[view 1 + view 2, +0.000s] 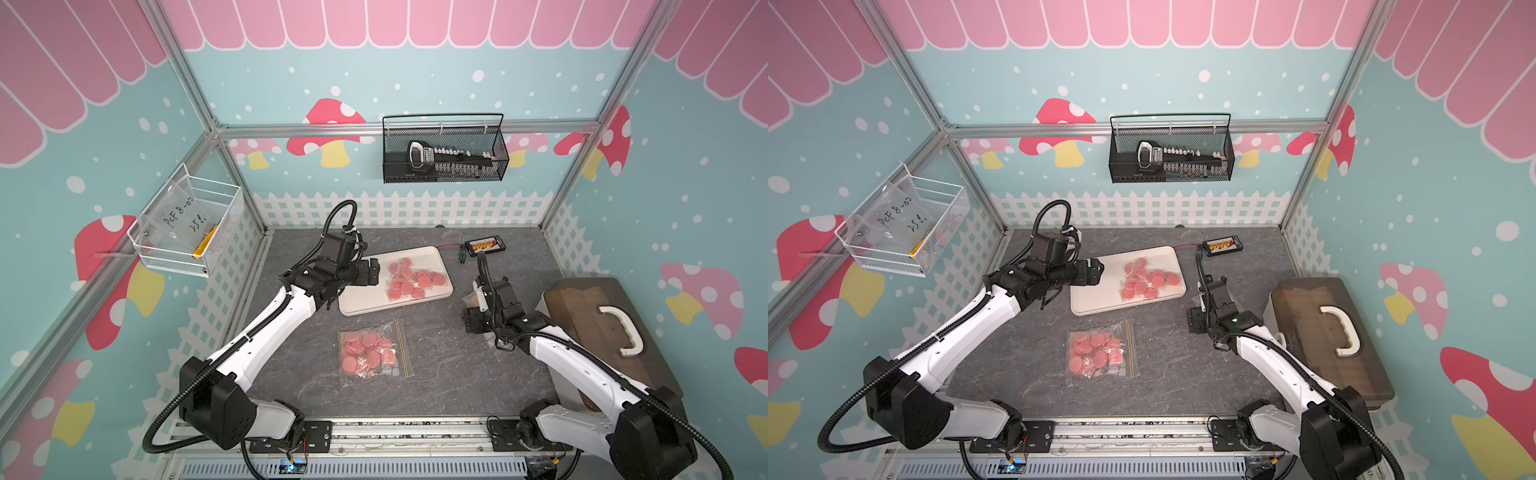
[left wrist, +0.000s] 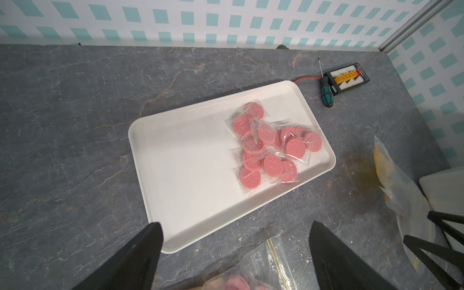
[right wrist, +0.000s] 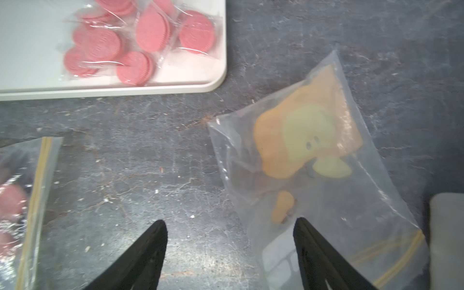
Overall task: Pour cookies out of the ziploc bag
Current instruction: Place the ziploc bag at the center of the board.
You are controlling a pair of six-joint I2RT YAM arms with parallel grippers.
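A clear ziploc bag (image 1: pixel 374 353) (image 1: pixel 1100 351) with several pink cookies inside lies flat on the grey table, in front of the white tray (image 1: pixel 361 301) (image 2: pixel 188 163). More wrapped cookies (image 1: pixel 415 280) (image 2: pixel 271 150) (image 3: pixel 140 42) are heaped on the tray's right half. My left gripper (image 1: pixel 372 271) (image 2: pixel 236 241) hangs open over the tray's left end, holding nothing. The right gripper (image 1: pixel 468 318) (image 3: pixel 229 233) is open just above the table, right of the tray. Beside its one finger is a second clear bag (image 3: pixel 313 163) with orange and yellow pieces, loose in the air above the table.
A brown case with a white handle (image 1: pixel 602 332) stands at the table's right edge. A black connector board (image 1: pixel 484 247) and a green screwdriver (image 1: pixel 462 254) lie at the back. Wire baskets (image 1: pixel 444 149) (image 1: pixel 191 226) hang on the walls.
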